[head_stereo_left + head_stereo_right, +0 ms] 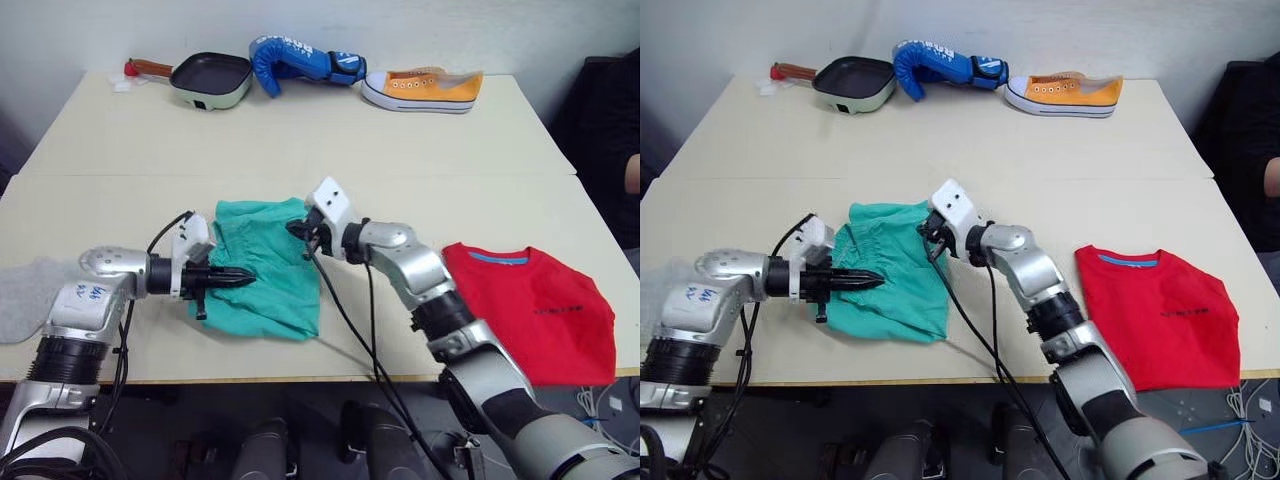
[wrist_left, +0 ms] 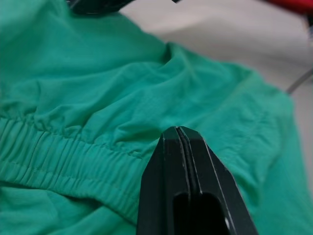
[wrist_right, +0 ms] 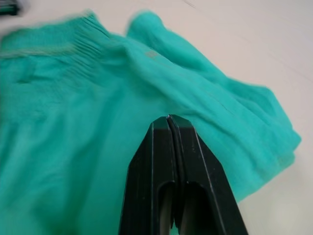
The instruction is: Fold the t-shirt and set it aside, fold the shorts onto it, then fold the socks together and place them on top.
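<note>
The teal-green shorts [image 1: 262,268] lie crumpled at the table's front middle, their gathered waistband [image 2: 58,161] showing in the left wrist view. My left gripper [image 1: 250,279] reaches in from the left, shut, its tips [image 2: 178,130] just over the fabric near the waistband. My right gripper [image 1: 295,229] is also shut and hovers at the shorts' far right corner [image 3: 168,118]; no cloth shows between its fingers. The red t-shirt [image 1: 535,305] lies folded at the front right. A light grey sock [image 1: 25,295] lies at the far left edge.
Along the table's far edge stand a pale green pan [image 1: 208,80], a blue boxing glove [image 1: 295,62] and a yellow sneaker [image 1: 425,90]. Black cables [image 1: 350,320] hang from my right arm over the front edge. A person's arm [image 1: 632,170] shows at the right.
</note>
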`<state>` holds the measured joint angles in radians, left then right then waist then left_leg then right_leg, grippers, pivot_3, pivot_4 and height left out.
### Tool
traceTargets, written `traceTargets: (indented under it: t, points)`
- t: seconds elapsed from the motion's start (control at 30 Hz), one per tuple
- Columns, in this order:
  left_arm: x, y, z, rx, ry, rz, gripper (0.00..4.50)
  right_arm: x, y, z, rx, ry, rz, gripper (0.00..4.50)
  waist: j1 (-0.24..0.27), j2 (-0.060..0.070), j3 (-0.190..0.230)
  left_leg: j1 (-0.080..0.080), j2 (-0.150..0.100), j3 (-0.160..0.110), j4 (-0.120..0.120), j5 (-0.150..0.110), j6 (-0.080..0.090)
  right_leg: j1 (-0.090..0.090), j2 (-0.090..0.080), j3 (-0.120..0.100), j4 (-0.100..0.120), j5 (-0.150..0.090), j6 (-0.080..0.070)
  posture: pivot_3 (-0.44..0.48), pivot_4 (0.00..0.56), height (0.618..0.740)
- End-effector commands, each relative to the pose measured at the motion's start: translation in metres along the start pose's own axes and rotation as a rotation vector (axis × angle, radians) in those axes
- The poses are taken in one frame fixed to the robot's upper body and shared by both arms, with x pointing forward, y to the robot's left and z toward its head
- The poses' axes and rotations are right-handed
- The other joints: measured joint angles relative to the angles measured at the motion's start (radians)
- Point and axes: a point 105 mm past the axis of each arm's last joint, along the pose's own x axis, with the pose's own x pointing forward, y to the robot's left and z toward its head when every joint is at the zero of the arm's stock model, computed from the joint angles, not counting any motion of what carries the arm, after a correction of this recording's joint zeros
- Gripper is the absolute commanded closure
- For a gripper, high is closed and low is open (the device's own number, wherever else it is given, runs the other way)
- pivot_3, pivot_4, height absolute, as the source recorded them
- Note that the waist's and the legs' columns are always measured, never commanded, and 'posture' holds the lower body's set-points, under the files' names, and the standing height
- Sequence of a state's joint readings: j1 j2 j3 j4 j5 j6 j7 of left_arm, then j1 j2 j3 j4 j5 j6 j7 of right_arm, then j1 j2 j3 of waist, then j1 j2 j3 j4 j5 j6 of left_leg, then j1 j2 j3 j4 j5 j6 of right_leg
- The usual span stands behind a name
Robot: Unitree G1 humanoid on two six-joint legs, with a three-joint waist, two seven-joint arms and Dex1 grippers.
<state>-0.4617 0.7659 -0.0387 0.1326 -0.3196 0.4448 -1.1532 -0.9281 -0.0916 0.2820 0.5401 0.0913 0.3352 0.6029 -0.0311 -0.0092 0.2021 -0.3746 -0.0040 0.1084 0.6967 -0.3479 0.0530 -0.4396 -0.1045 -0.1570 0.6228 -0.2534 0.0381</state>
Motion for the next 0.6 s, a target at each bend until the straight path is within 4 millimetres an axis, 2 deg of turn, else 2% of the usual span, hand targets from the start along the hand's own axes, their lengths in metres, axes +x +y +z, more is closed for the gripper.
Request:
traceTargets:
  t: [0.03,0.1,0.13,0.2,0.3,0.4,0.47,0.6]
  points:
    - [-0.003,0.003,-0.014,0.031,0.028,0.052,4.50,0.002,-0.025,0.001,-0.103,0.017,-0.142,4.48,-0.001,0.000,0.000,0.000,0.000,0.000,0.000,0.000,0.000,0.000,0.000,0.000,0.000,0.000,0.000,0.000,0.150,0.740]
    - [-0.009,0.003,-0.017,0.015,0.010,0.075,4.50,-0.005,-0.038,0.006,-0.041,-0.010,-0.176,4.48,-0.001,0.000,0.000,0.000,0.000,0.000,-0.001,0.000,0.000,-0.001,0.000,0.000,0.000,0.000,0.000,0.000,0.150,0.740]
    - [-0.013,0.005,-0.013,0.007,-0.012,0.093,4.50,-0.010,-0.038,0.012,0.025,-0.041,-0.147,4.48,-0.001,0.000,0.000,0.000,0.000,0.000,-0.001,0.000,0.000,-0.001,0.000,0.000,0.000,0.000,0.000,0.000,0.150,0.740]
    - [-0.021,0.006,-0.001,-0.012,-0.067,0.117,4.50,-0.026,-0.029,0.019,0.174,-0.078,-0.034,4.48,0.000,0.001,0.000,0.000,0.000,0.000,-0.001,0.000,0.000,-0.001,0.000,0.000,0.000,0.000,0.000,0.000,0.150,0.740]
    - [-0.031,0.000,0.020,0.004,-0.134,0.092,3.99,-0.058,-0.015,0.019,0.371,-0.071,0.084,3.95,0.004,0.001,0.000,-0.002,0.001,-0.004,0.000,0.000,0.000,0.000,0.000,0.000,0.000,0.000,0.000,0.000,0.150,0.740]
    - [-0.040,-0.016,0.041,-0.002,-0.188,0.007,3.08,-0.080,-0.002,0.006,0.546,-0.020,0.152,2.99,0.004,0.001,0.000,-0.002,0.001,-0.006,0.000,0.000,0.000,0.001,0.000,0.000,-0.001,0.000,0.000,0.000,0.150,0.740]
    - [-0.045,-0.023,0.051,-0.002,-0.201,-0.033,2.44,-0.087,0.010,-0.005,0.616,0.027,0.193,2.31,0.004,0.001,0.000,-0.002,0.001,-0.006,0.000,0.000,0.000,0.002,0.000,0.000,-0.002,0.000,0.000,0.000,0.150,0.740]
    - [-0.048,-0.025,0.066,0.052,-0.220,-0.042,1.15,-0.079,0.027,-0.022,0.723,0.079,0.221,0.88,0.000,0.002,0.001,0.000,0.001,-0.006,0.000,0.001,-0.001,0.002,0.000,0.001,-0.001,0.000,0.000,0.000,0.150,0.740]
